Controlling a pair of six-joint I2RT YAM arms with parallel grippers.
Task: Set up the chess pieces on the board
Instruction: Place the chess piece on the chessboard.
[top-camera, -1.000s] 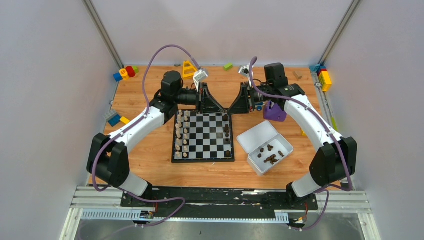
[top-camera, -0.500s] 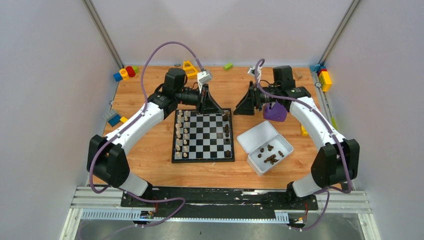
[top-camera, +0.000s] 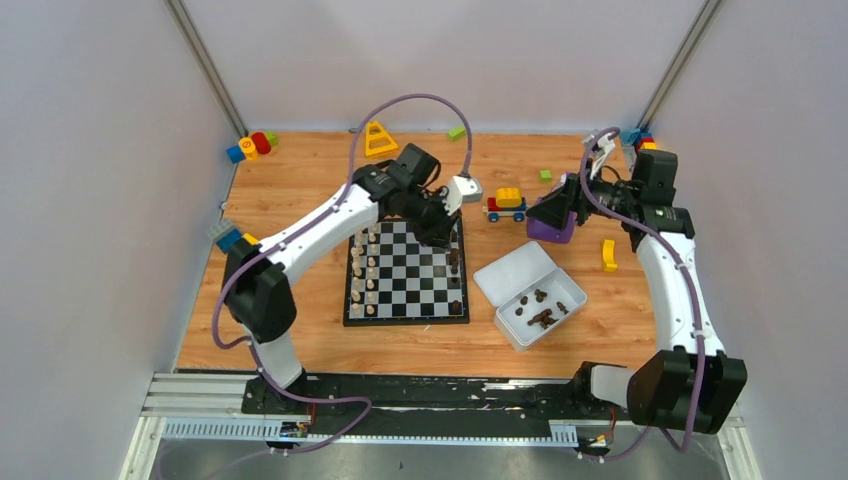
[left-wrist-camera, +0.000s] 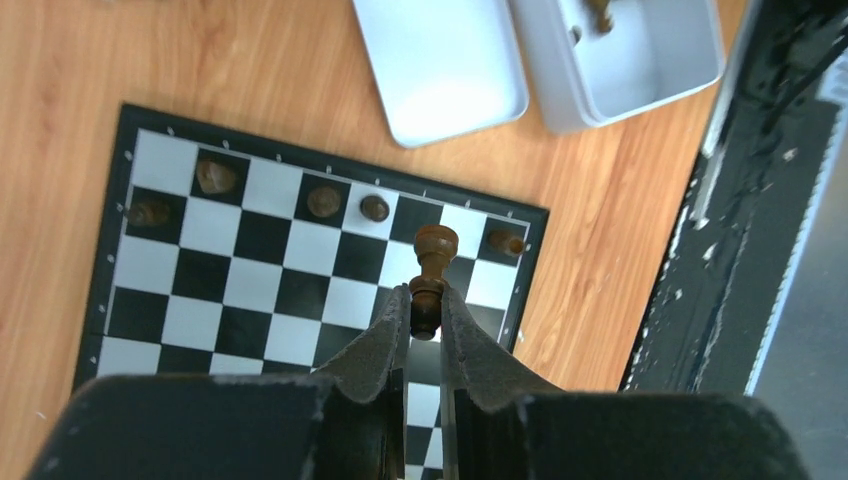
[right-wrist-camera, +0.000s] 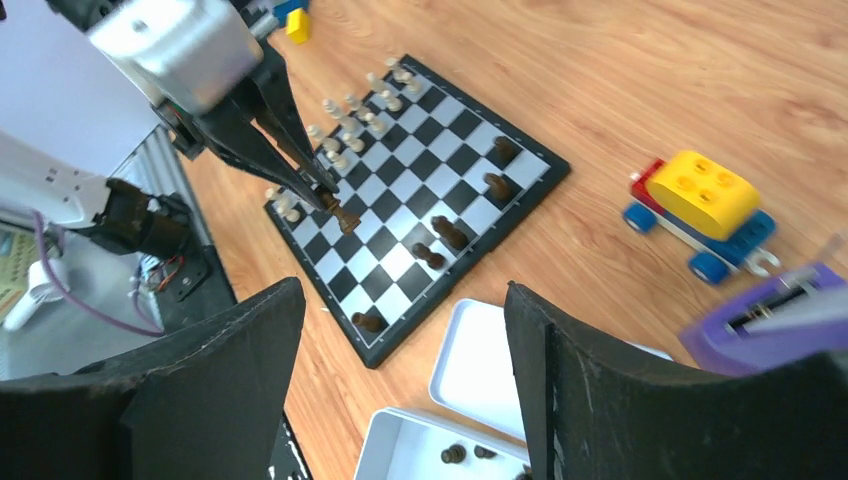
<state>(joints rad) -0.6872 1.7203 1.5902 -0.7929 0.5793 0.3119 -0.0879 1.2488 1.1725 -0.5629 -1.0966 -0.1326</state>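
Room lies open on the middle squares of the flat black-and-white checked chessboard (top-camera: 410, 280), over which the left gripper (left-wrist-camera: 426, 300) clenches a dark brown wooden chessman (left-wrist-camera: 434, 262) that the top view hides under the arm, while the right gripper (right-wrist-camera: 400, 300) gapes empty beyond the white rectangular tray (top-camera: 515, 330).

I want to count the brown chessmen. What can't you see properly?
Top view: the left gripper covers the board's far right squares; pieces too small to name.
Left wrist: the top edge cuts off the tray; the gripper and its piece hide some rows.
Right wrist: the right gripper and bottom edge hide most of the tray.
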